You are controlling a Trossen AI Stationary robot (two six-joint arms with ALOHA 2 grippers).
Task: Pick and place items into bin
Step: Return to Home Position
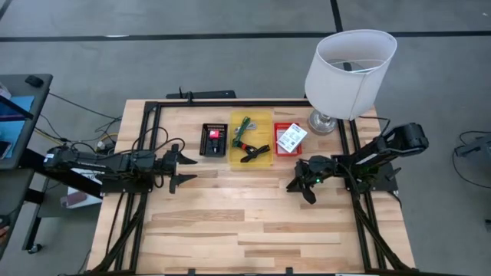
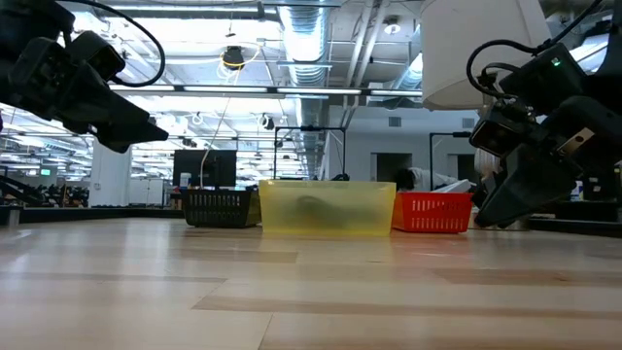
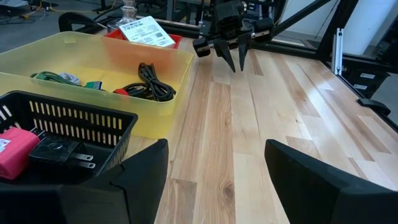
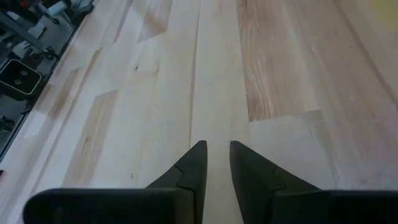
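Both grippers hover over bare wood and hold nothing. My left gripper (image 1: 186, 169) (image 3: 214, 168) is open, near the black basket (image 1: 204, 141) on its near-left side. My right gripper (image 1: 301, 189) (image 4: 218, 146) has its fingers a narrow gap apart, on the near side of the red basket (image 1: 279, 150). The yellow tray (image 1: 252, 164) (image 3: 155, 118) holds a green cord bundle (image 3: 56, 77) and a black cord (image 3: 149, 87). A pink-red block (image 3: 15, 152) and a black plug (image 3: 59, 152) lie in the black basket. A white labelled packet (image 1: 291, 137) (image 3: 146, 31) rests on the red basket.
A white-shaded lamp (image 1: 349, 65) stands at the far right, its shade clear of the red basket's corner. The three containers sit in a row along the far side. A black frame rail (image 1: 230, 103) runs around the table. Open wood (image 1: 245, 222) stretches across the near half.
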